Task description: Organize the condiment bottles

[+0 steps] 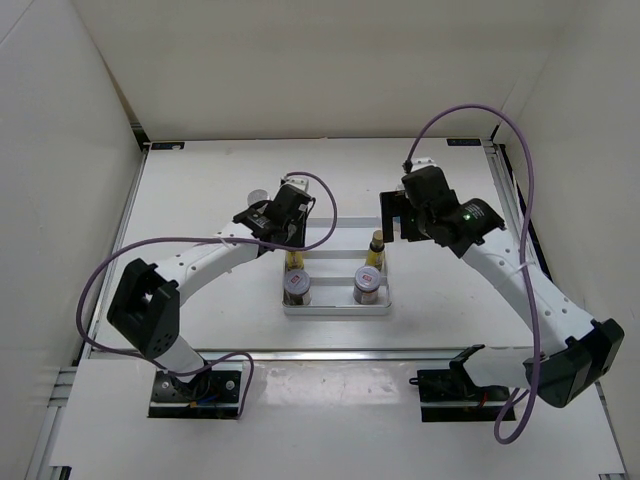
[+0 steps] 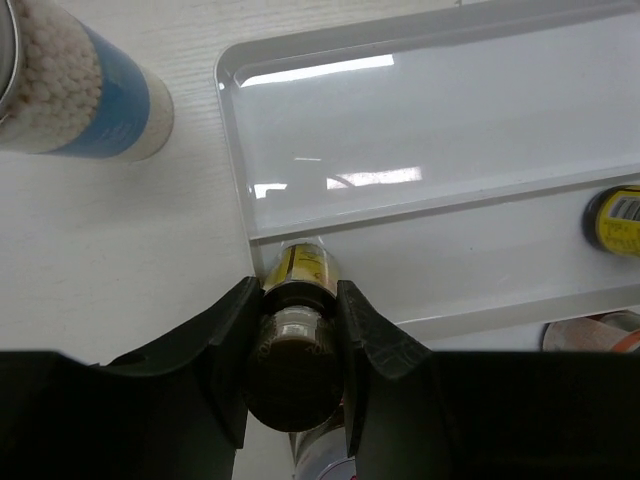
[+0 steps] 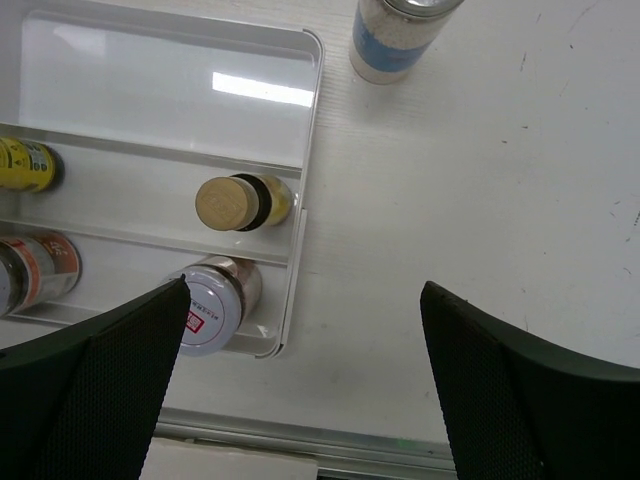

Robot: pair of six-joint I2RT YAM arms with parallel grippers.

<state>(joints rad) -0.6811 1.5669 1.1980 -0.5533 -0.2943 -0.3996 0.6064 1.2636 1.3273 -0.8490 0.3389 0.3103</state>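
My left gripper (image 2: 293,330) is shut on the dark cap of a tiny yellow bottle (image 2: 300,265), at the left end of the white tray's (image 2: 420,130) middle row; it also shows in the top view (image 1: 295,258). The second yellow bottle (image 3: 240,202) stands at the right end of that row. Two silver-lidded jars (image 1: 297,287) (image 3: 210,300) stand in the near row. One tall white bottle with a blue band (image 2: 90,90) stands on the table left of the tray, another (image 3: 400,35) right of it. My right gripper (image 3: 305,330) is open and empty, above the table right of the tray.
The tray's far row (image 3: 170,100) holds nothing. A metal rail (image 3: 330,440) runs along the table's near edge. White walls enclose the table on the left, right and back.
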